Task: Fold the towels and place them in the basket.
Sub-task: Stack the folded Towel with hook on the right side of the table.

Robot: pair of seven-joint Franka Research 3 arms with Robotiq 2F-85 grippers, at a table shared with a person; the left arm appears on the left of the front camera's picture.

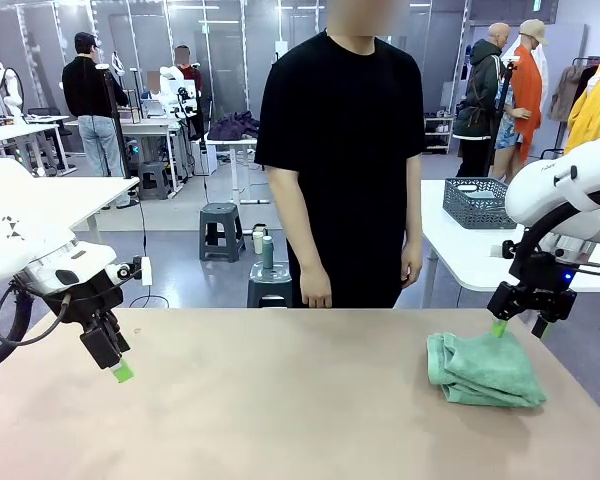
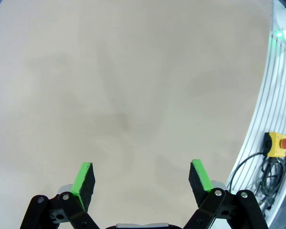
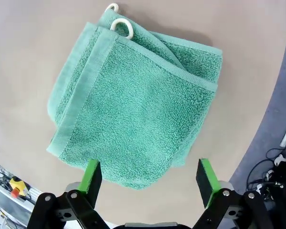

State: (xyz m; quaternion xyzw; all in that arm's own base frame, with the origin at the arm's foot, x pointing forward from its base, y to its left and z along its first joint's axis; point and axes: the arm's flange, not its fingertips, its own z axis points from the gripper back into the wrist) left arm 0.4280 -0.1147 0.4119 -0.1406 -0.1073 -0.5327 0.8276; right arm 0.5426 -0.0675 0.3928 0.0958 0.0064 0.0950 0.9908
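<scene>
Right claw [image 3: 150, 177]: jaws spread wide, nothing between them. In the right wrist view its green pads [image 3: 92, 174] stand over the near edge of the towel [image 3: 133, 105], one pad overlapping the towel's corner in the picture, the other out over bare table [image 3: 28, 57]. Whether a pad touches the cloth cannot be told. In the front view the right claw [image 1: 518, 326] hangs at the far edge of the towel [image 1: 485, 368], a green tip just at the cloth's rim.

Towel: mint-green terry, folded into a rough square of several layers, hemmed edges visible, lying flat on the table at the robot's right side. Two small white hanging loops [image 3: 121, 27] stick out at the corner farthest from the claw in the wrist view.

Left claw [image 2: 142, 177]: released, jaws wide apart, empty, over bare table surface. In the front view the left claw [image 1: 117, 365] sits well apart from the towel, at the table's opposite side, tilted.

Basket [image 1: 477, 203]: dark grey, mesh sides, on a separate white table behind and to the right, well away from both claws.

Person [image 1: 342, 150] in black shirt stands at the far edge, hands down.

Writing: none legible on towel or basket; a faint mark on the left arm's casing is too small to read.
</scene>
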